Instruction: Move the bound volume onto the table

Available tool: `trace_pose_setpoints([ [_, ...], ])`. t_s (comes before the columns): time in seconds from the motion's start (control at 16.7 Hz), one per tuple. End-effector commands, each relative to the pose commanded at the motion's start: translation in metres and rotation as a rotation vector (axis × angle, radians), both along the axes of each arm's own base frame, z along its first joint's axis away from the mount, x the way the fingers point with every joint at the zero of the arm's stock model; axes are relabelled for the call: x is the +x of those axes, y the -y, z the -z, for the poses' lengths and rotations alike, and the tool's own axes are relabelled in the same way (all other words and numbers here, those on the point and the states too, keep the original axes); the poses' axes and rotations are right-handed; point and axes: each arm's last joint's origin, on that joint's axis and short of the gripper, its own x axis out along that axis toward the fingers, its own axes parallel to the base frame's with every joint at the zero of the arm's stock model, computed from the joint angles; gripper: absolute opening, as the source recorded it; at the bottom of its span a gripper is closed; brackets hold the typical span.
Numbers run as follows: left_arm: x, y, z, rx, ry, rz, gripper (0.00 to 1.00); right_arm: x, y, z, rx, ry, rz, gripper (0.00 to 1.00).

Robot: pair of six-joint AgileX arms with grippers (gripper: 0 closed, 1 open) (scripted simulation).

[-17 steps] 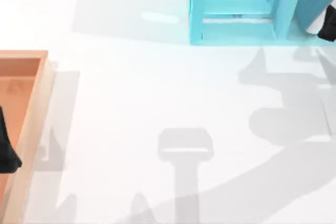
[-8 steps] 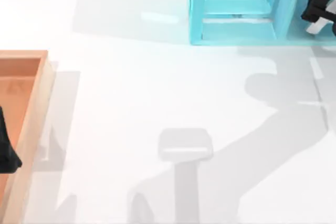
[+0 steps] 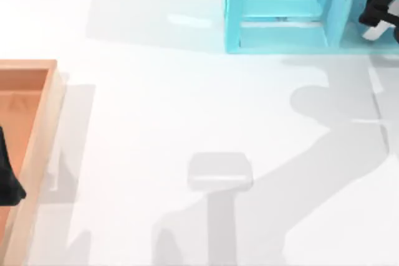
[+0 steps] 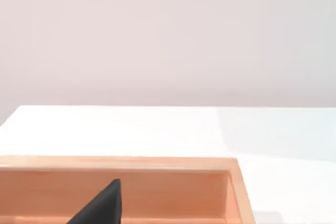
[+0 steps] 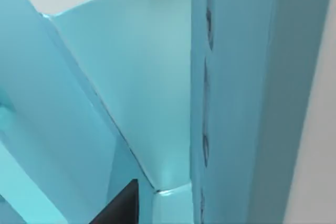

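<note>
At the far right of the counter (image 3: pixel 156 91), my right gripper (image 3: pixel 379 12) sits inside the right-hand compartment of the one cyan shelf unit (image 3: pixel 280 35), which stands along the counter's back edge. Its wrist camera looks close up into that compartment, with a dark fingertip (image 5: pixel 122 203) low in the picture against the pale cyan inner walls. Beside the fingertip stands a deeper blue slab with dark marks down its edge, which looks like the bound volume (image 5: pixel 236 77) standing upright in the shelf (I cannot be sure, as it is seen from so close). It is not on the counter. Whether the right jaws are open or closed, or touching the volume, I cannot tell.

My left gripper (image 3: pixel 7 182) is parked at the counter's left edge, over the single orange-brown wooden tray (image 3: pixel 43 129); one black fingertip (image 4: pixel 102 205) shows in front of the tray's inner wall (image 4: pixel 173 190). How its jaws stand I cannot tell either.

By count: one shelf unit with two compartments in sight, one tray, one volume, two grippers.
</note>
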Motion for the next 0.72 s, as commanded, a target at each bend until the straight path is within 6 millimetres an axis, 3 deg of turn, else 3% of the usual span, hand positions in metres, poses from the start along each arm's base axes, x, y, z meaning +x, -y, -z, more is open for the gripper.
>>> trace_pose_setpoints([
  [0.6, 0.0000, 0.0000, 0.0000, 0.000, 0.000, 0.000, 1.00, 0.0000, 0.0000, 0.0000, 0.000, 0.000, 0.000, 0.02],
  [0.72, 0.0000, 0.0000, 0.0000, 0.000, 0.000, 0.000, 1.00, 0.0000, 0.0000, 0.0000, 0.000, 0.000, 0.000, 0.00],
])
